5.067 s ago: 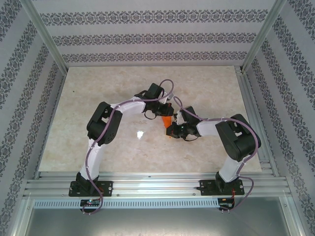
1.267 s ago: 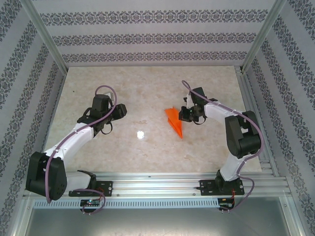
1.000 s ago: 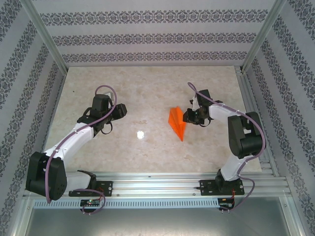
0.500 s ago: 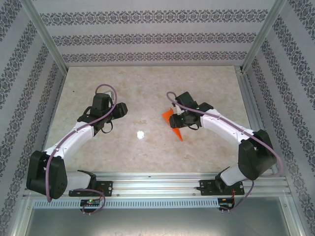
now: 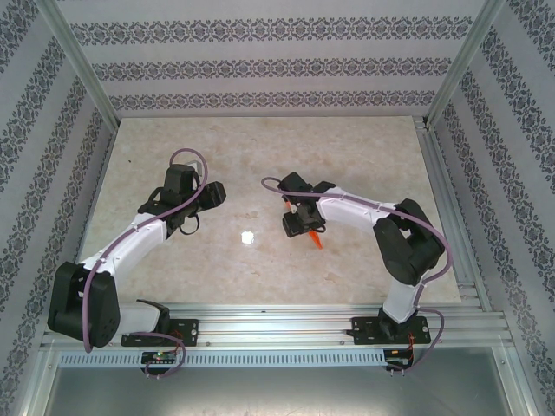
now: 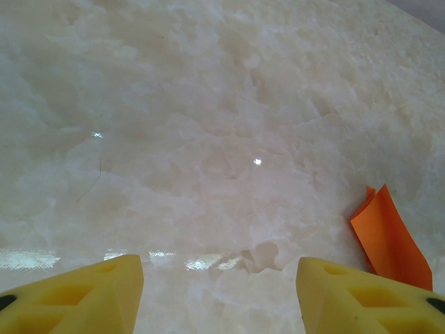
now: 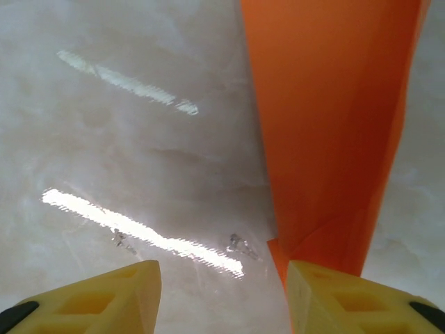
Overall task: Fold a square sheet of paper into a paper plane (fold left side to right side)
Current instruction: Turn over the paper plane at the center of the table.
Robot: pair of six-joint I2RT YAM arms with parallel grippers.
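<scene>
The square sheet of paper is folded into a narrow, pointed orange paper plane (image 5: pixel 317 242) lying flat on the marble table right of centre. My right gripper (image 5: pixel 295 224) hovers over it and hides most of it from above. In the right wrist view the paper plane (image 7: pixel 327 118) runs up the right side, and my right gripper (image 7: pixel 222 292) is open, its right finger (image 7: pixel 348 299) over the paper's near end. My left gripper (image 5: pixel 212 195) stands apart to the left, open over bare table (image 6: pixel 219 292), with the paper plane's end (image 6: pixel 389 240) at its right.
The marble table (image 5: pixel 260 147) is walled by patterned panels on three sides. An aluminium rail (image 5: pixel 277 325) carrying both arm bases runs along the near edge. A bright glare spot (image 5: pixel 247 236) lies between the arms.
My right arm has swung left, from beside the paper plane to over it, and its jaws have opened wider. The paper plane has turned slightly. The left arm has swung out to the left and risen, and its jaws have opened.
</scene>
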